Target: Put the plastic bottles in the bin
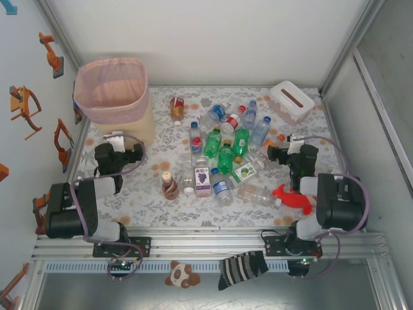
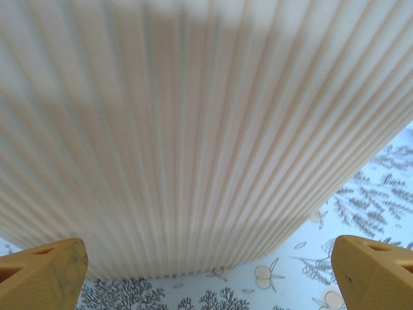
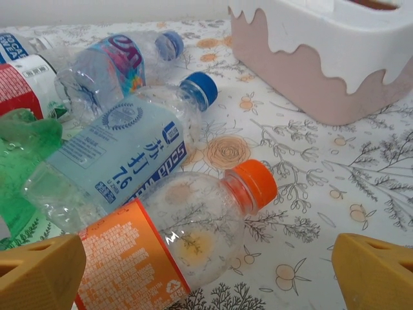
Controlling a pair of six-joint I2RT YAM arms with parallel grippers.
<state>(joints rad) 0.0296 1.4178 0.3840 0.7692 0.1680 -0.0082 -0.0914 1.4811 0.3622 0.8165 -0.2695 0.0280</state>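
Note:
The bin [image 1: 143,126] is a cream ribbed basket with a pink liner, standing at the far left. Its wall [image 2: 193,129] is close in front of my left gripper [image 2: 210,278], which is open with nothing between its yellow fingers [image 2: 39,274]. Several plastic bottles [image 1: 222,152] lie heaped mid-table. My right gripper [image 3: 210,278] stands open at the heap's right edge [image 1: 284,139]. An orange-capped, orange-labelled bottle [image 3: 187,239] lies on its side between the fingers, near the left finger [image 3: 39,274]. Beyond it are a blue-capped soda-water bottle [image 3: 122,155] and a green bottle [image 3: 26,148].
A white and pink tissue box [image 1: 292,101] sits at the far right, close ahead of the right gripper [image 3: 310,64]. A red toy figure [image 1: 293,197] lies by the right arm. A brown bottle [image 1: 170,186] stands upright near the front. White walls enclose the table.

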